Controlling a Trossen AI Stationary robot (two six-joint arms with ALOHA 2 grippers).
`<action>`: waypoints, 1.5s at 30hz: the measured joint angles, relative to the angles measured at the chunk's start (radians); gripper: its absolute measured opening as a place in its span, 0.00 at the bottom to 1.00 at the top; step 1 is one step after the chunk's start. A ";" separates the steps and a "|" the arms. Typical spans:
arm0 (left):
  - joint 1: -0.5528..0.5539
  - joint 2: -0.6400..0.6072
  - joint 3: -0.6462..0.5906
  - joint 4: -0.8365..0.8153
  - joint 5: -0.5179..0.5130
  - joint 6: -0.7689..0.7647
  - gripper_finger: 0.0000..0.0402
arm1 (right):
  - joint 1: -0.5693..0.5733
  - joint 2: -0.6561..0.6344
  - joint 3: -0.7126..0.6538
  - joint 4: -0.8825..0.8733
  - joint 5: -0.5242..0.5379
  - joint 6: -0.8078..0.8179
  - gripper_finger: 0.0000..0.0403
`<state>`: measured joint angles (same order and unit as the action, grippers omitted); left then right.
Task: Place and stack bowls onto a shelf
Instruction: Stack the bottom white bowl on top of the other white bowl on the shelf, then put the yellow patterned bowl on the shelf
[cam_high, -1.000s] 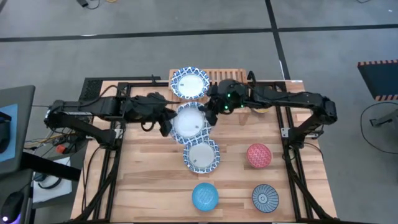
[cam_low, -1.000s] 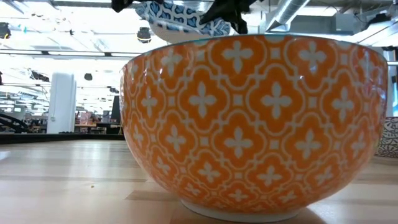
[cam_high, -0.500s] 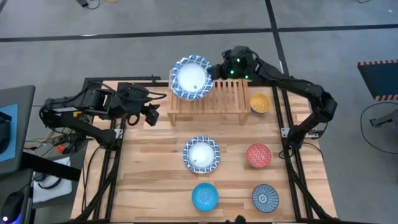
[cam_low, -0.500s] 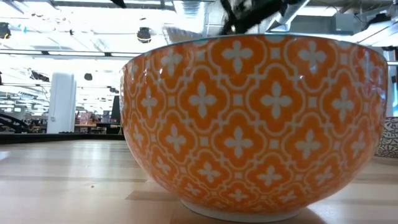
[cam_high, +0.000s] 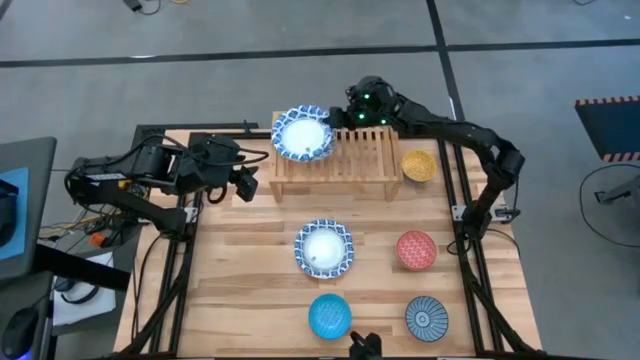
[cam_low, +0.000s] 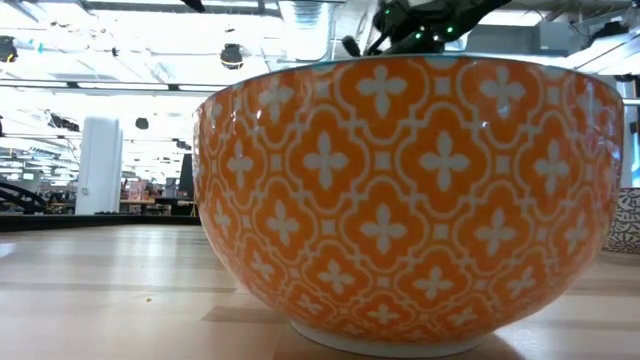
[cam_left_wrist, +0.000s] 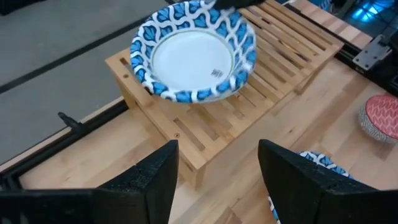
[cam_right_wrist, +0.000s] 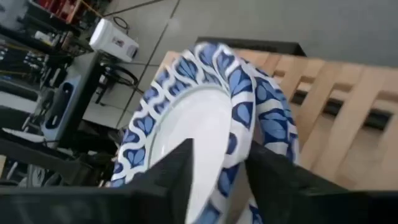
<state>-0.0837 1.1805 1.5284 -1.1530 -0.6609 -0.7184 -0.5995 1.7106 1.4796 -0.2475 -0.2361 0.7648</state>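
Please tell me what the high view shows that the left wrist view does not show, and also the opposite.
Only the high view shows the yellow bowl, the bright blue bowl, the dark patterned bowl and the right claw at the stack's rim. Only the left wrist view shows the open left claw close up. Both show the white bowls stacked on the shelf, and the red bowl.

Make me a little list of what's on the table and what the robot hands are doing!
shelf: light-wood rack at the table's far edge
on shelf: stacked white bowls with blue rims, at its left end
right hand: at those bowls' rim, fingers either side of it
left hand: open, beside the shelf, holding nothing
table middle: another blue-rimmed white bowl
small bowls on table: yellow, red, bright blue, dark-blue patterned
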 joint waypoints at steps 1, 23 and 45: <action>-0.002 0.000 0.000 0.000 0.001 -0.003 0.51 | 0.000 0.000 -0.001 0.000 0.000 0.002 0.47; -0.029 0.009 -0.142 0.111 0.040 -0.015 0.51 | -0.012 -0.331 0.000 -0.502 0.173 -0.327 0.63; -0.029 0.018 -0.293 0.311 0.192 -0.077 0.47 | -0.037 -0.729 -0.502 -0.745 0.504 0.022 0.55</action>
<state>-0.1127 1.1980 1.2358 -0.8425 -0.4694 -0.7952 -0.6361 0.9818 0.9777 -0.9928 0.2680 0.7864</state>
